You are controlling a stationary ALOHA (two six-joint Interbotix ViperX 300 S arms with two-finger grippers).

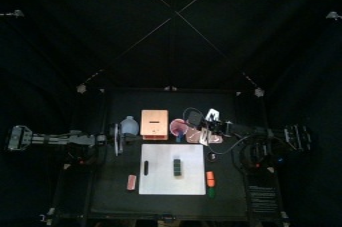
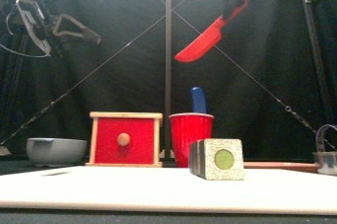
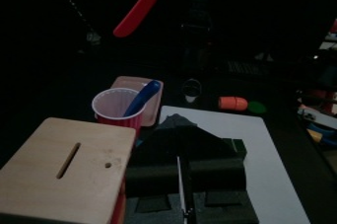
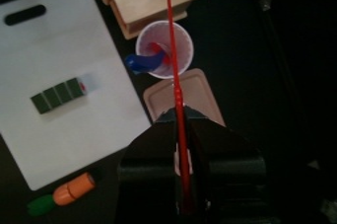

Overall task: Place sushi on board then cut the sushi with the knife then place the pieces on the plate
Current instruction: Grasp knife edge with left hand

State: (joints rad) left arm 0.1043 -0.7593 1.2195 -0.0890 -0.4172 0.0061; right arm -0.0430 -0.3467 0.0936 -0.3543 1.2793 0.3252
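The dark green sushi roll [image 1: 178,166] lies on the white board [image 1: 194,156]; in the front view the sushi roll [image 2: 218,159] shows its end face. My right gripper [image 4: 184,154] is shut on the red knife [image 4: 176,90], holding it high above the red cup [image 2: 191,134]. The red knife [image 2: 204,36] hangs tilted in the air. A blue utensil [image 2: 199,98] stands in the cup. The pink plate [image 4: 191,98] lies beside the cup, below the red knife. My left gripper [image 3: 188,184] hovers shut and holding nothing near the wooden box [image 3: 66,169].
The wooden box [image 2: 125,139] with its red drawer front stands left of the cup. A blue-grey bowl [image 2: 55,149] sits at the far left. A toy carrot [image 1: 210,178] lies at the board's right front corner, and a small pink toy [image 1: 131,181] lies left of the board.
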